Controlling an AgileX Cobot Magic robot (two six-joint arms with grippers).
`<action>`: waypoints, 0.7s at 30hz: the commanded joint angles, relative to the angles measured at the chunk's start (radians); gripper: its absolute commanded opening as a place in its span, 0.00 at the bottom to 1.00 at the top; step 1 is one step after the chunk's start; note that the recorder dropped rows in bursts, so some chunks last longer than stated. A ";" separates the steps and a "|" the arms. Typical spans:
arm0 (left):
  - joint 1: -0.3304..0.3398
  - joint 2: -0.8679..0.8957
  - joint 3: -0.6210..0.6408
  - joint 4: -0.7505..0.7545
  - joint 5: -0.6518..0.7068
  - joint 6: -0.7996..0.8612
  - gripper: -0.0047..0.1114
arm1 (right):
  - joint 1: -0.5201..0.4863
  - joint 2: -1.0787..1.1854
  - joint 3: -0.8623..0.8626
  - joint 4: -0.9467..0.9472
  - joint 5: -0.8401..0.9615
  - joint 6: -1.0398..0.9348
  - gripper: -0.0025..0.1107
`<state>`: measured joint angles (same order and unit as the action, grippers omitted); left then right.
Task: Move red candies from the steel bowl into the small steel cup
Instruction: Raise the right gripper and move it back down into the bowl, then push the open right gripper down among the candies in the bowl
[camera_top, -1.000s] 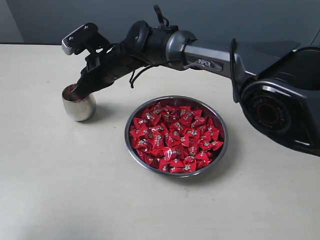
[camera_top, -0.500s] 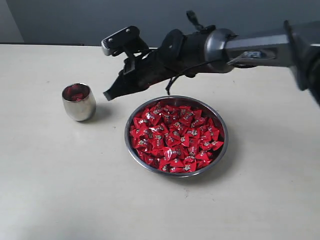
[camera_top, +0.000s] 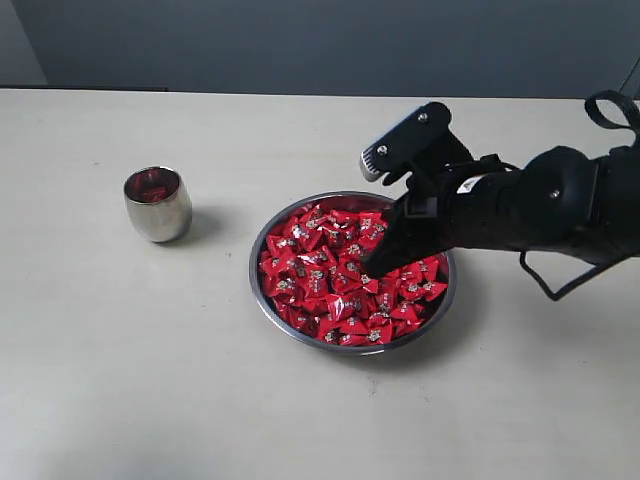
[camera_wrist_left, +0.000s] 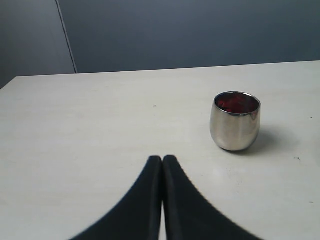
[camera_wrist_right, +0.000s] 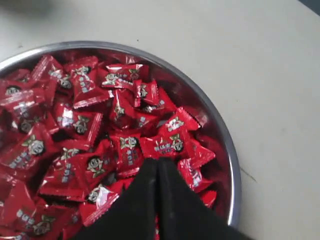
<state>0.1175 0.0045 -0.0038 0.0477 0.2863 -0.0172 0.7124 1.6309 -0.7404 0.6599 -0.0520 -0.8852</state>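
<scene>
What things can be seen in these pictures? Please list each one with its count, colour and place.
candies: many, red, filling the bowl; a few more inside the cup
bowl: one, steel, on the table, middle of the exterior view
cup: one, steel, on the table, left of the bowl, apart from it
table: one, pale beige, under everything
wall: one, dark grey-blue, behind the table
right gripper: one, black, shut, tips at the candies in the bowl
left gripper: one, black, shut, by bare table, cup ahead of it

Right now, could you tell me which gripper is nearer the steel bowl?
Right. The right gripper hangs over the steel bowl, at the red candies; the left gripper faces the small steel cup.
</scene>
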 joint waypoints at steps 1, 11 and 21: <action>0.001 -0.004 0.004 -0.002 -0.002 -0.002 0.04 | -0.011 -0.009 0.064 0.029 -0.108 -0.001 0.02; 0.001 -0.004 0.004 -0.002 -0.002 -0.002 0.04 | -0.044 0.081 0.075 0.016 -0.129 -0.001 0.02; 0.001 -0.004 0.004 -0.002 -0.002 -0.002 0.04 | -0.041 0.125 0.016 0.022 -0.069 0.019 0.02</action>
<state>0.1175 0.0045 -0.0038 0.0477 0.2863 -0.0172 0.6744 1.7552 -0.7055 0.6861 -0.1452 -0.8785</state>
